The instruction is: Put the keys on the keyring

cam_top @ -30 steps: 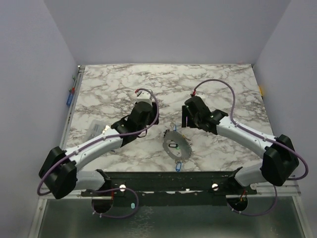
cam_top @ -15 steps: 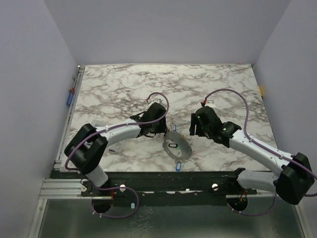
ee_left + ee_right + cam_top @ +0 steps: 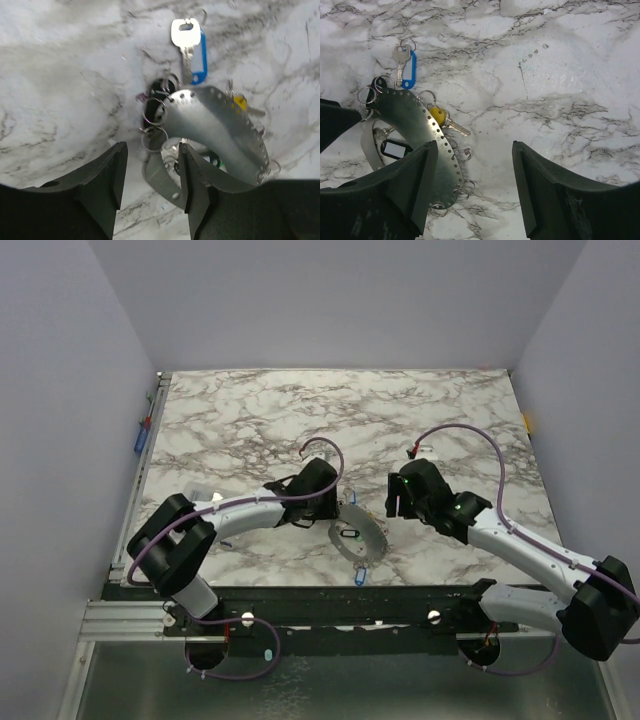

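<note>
Keyring (image 3: 357,535) lies on desk (image 3: 240,410) between the arms. Left claw (image 3: 151,150) half open, empty, its wrist view showing split rings (image 3: 154,111) just ahead. Right claw (image 3: 475,150) wide open, empty. Right wrist view resolves blue-tagged key (image 3: 402,62) and yellow-headed key (image 3: 440,116) beside the band; top view too small.

The left arm (image 3: 235,510) curls in from its base, elbow out to the left. The right arm (image 3: 520,540) stretches in low from the right. The left gripper (image 3: 150,172) and right gripper (image 3: 472,187) point downward near each other, both with fingers parted.
</note>
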Robot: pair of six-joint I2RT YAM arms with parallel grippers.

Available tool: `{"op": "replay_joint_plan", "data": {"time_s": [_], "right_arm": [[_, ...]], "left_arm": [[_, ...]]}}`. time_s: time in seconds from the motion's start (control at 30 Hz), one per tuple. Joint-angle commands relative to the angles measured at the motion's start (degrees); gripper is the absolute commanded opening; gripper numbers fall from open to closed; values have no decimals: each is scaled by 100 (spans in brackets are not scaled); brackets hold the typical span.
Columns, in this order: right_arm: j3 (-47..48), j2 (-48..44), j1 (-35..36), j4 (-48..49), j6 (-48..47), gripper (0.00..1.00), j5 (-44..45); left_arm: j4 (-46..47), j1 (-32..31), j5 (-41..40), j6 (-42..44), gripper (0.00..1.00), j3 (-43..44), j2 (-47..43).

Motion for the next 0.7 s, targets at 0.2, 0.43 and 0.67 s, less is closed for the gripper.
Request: {"op": "replay_joint_plan", "data": {"time_s": [0.2,0.43,0.67], "right_arm": [[-116,-181,-25,234,-370,70,-280],[-141,-236,-24,206,-447,70,-365],[-117,-292,-26,171,-451,70,-430]], "left_arm": [[4,-1108,-1120,2241,58,-177,-360],[-203,-1469,-1867,3373,53,192,119],[-277,-1469,-1971,4048,47,449,477]]}}
